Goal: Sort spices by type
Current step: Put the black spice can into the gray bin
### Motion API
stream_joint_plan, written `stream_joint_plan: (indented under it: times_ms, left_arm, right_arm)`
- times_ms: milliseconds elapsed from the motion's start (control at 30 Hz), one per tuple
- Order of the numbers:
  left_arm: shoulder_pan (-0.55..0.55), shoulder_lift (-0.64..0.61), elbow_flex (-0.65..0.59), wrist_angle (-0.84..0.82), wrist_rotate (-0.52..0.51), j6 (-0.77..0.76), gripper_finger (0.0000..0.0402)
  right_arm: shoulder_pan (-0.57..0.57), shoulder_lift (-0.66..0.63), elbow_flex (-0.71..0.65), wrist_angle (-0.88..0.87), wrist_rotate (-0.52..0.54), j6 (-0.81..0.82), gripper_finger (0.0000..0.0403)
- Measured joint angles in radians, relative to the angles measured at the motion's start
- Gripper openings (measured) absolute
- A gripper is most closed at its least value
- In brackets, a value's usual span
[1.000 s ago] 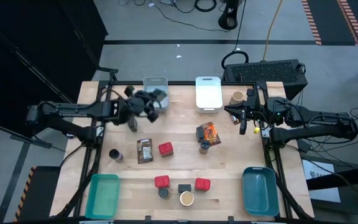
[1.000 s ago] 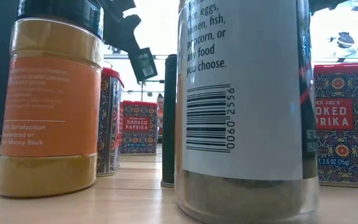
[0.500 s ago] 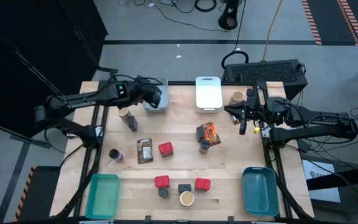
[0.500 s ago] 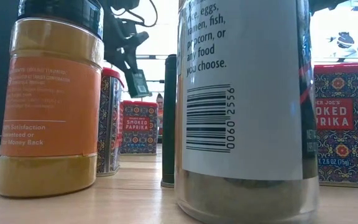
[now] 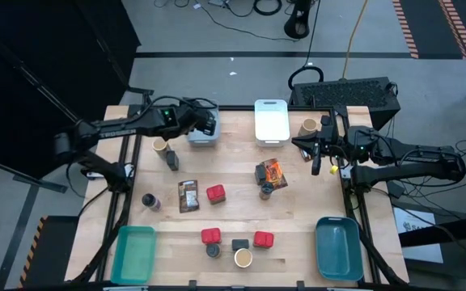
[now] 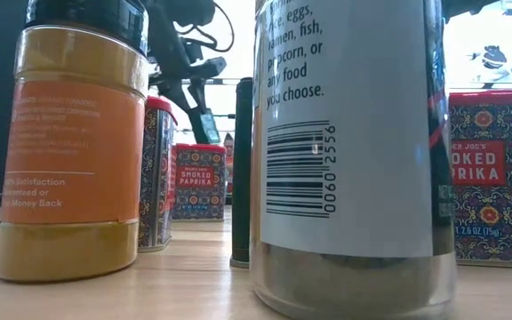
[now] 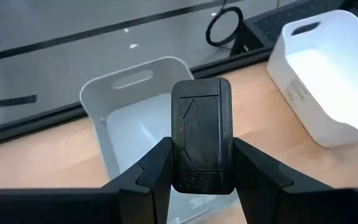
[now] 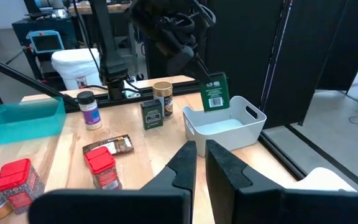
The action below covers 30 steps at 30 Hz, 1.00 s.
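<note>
dark tin (image 7: 201,134) is clamped between the left gripper's (image 7: 201,186) fingers, held in the air over the grey bin (image 5: 202,129). in the right wrist view the tin (image 8: 214,92) hangs just above the bin's (image 8: 224,127) rim, green label with a barcode facing out.

landmark: grey bin, at the table's (image 5: 298,210) far edge, left of centre.

- white bin (image 5: 271,120): just right of the grey bin, same far edge.
- tan-topped jar (image 5: 160,145) and a small dark tin (image 5: 173,161): on the table just left of the grey bin, toward the near side.
- packet (image 5: 188,196) and red tin (image 5: 215,193): nearer than the grey bin, mid-table, side by side.
- second packet (image 5: 272,172) with a dark jar (image 5: 265,191) beside it: right of those, nearer than the white bin.
- dark jar with a label (image 5: 150,201): left side of the table, well nearer than the grey bin.
- near-edge cluster: two red tins (image 5: 210,236) (image 5: 264,239), a dark box, a dark jar and a tan-topped jar (image 5: 243,258).
- teal bin (image 5: 134,254): near left corner. blue bin (image 5: 337,246): near right corner.
- another tan-topped jar (image 5: 308,127): right of the white bin.

right gripper (image 8: 201,160): fingers closed together, nothing between them, parked at the table's right edge, well apart from the grey bin.
</note>
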Motion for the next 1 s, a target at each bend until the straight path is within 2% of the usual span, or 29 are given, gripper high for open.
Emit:
stream_joint_plan:
  times_ms: [267, 800, 1000]
  left_arm:
    - [0.016, 0.044, 0.114, -0.186, -0.070, 0.010, 0.0141]
    - [0.076, 0.186, 0.117, -0.153, -0.081, 0.009, 0.0141]
    - [0.081, 0.189, 0.117, -0.116, -0.087, 0.016, 0.0141]
  right_arm:
    - [0.000, 0.000, 0.000, 0.000, 0.000, 0.000, 0.0018]
    - [0.000, 0.000, 0.000, 0.000, 0.000, 0.000, 0.0018]
    - [0.000, 0.000, 0.000, -0.006, 0.000, 0.000, 0.0018]
